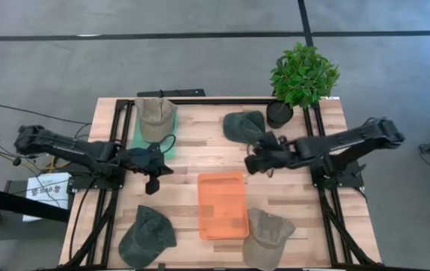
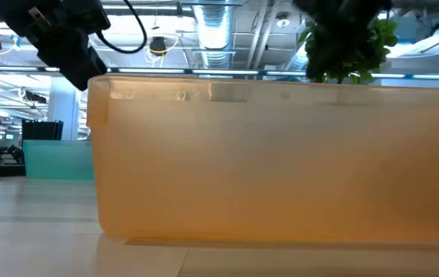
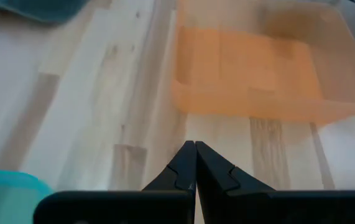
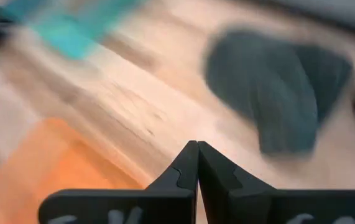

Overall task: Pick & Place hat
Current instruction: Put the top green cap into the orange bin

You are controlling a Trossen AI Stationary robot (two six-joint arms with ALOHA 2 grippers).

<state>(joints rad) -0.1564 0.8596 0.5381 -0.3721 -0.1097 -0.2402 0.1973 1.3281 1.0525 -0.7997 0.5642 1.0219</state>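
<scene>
Four caps lie flat on the table in the high view. A tan cap (image 1: pixel 155 118) rests on a teal tray at the far left, and a dark green cap (image 1: pixel 243 126) lies far of centre. A second dark green cap (image 1: pixel 147 235) is near left, a second tan cap (image 1: pixel 267 237) near right. An orange bin (image 1: pixel 223 205) stands in the middle. My left gripper (image 1: pixel 152 184) is shut and hovers left of the bin (image 3: pixel 252 74). My right gripper (image 1: pixel 251 165) is shut, between the bin's far edge and the dark green cap (image 4: pixel 276 93).
A potted plant (image 1: pixel 301 75) stands at the table's far right corner. The teal tray (image 1: pixel 135 139) sits at the far left under the tan cap. The low view is filled by the orange bin's wall (image 2: pixel 281 161). Bare wood shows between the bin and the caps.
</scene>
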